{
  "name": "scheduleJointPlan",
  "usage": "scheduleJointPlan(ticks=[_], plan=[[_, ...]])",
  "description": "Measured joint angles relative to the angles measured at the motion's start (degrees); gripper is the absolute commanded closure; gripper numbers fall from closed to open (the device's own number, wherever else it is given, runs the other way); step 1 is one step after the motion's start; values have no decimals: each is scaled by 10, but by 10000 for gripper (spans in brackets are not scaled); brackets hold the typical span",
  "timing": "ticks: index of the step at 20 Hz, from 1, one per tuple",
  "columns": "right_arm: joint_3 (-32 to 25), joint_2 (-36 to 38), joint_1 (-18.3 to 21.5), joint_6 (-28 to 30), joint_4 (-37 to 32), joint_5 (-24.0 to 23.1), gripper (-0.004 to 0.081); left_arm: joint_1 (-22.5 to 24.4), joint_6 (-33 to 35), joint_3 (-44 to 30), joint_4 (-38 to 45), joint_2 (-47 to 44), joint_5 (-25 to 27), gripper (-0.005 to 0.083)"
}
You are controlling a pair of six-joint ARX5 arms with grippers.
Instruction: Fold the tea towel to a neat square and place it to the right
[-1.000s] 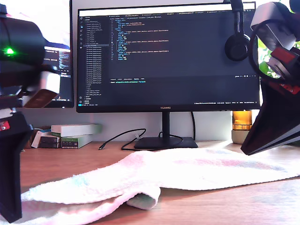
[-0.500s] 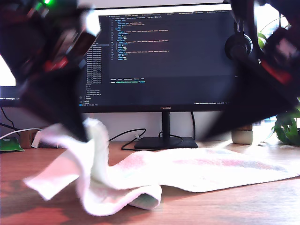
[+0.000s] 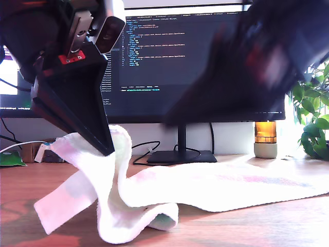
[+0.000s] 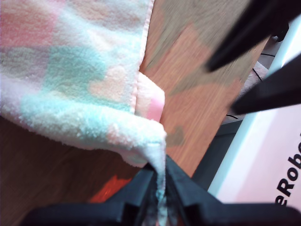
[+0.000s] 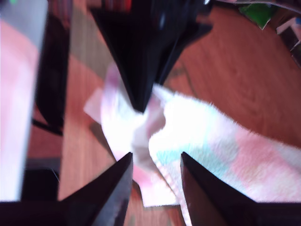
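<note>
you have my first gripper (image 4: 160, 188) clenched on a corner of the tea towel (image 3: 216, 185), the fabric pinched between its black jaws in the first wrist view. in the exterior view that same gripper (image 3: 105, 149) holds the corner up off the wooden table (image 3: 267, 226) at the view's left, with a loose flap hanging below it and a rolled fold resting on the wood. the rest of the towel lies flat, its long axis running across the table toward the exterior view's right, in front of the monitor (image 3: 195, 67).

the coming fold, as i judge it, turns on that axis: the lifted corner has to travel along the towel's length toward the flat end, so my first gripper is the one that matters.

my second gripper (image 5: 155, 162) is released, its jaws standing apart over the cloth (image 5: 225, 141) with nothing between them, pointed at the raised corner. the second wrist view shows this gap and the first gripper's tip (image 5: 138, 101) biting the fabric; the exterior view gives only a dark blur for that arm. the first wrist view alone shows the pastel checks clearly
</note>
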State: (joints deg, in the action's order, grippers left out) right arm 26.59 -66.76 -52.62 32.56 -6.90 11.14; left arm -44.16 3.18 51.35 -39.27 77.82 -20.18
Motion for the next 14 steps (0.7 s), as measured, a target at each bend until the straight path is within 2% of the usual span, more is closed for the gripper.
scheduleJointPlan(ticks=[6, 9, 14], plan=[[57, -93, -14, 6, -20, -31, 480, 0, 0, 14, 0, 0, -15, 793], [82, -99, -15, 6, -20, -56, 479, -1, 0, 14, -2, 0, -15, 793], [92, -100, -15, 12, -16, -57, 482, -1, 0, 14, -1, 0, -15, 793]])
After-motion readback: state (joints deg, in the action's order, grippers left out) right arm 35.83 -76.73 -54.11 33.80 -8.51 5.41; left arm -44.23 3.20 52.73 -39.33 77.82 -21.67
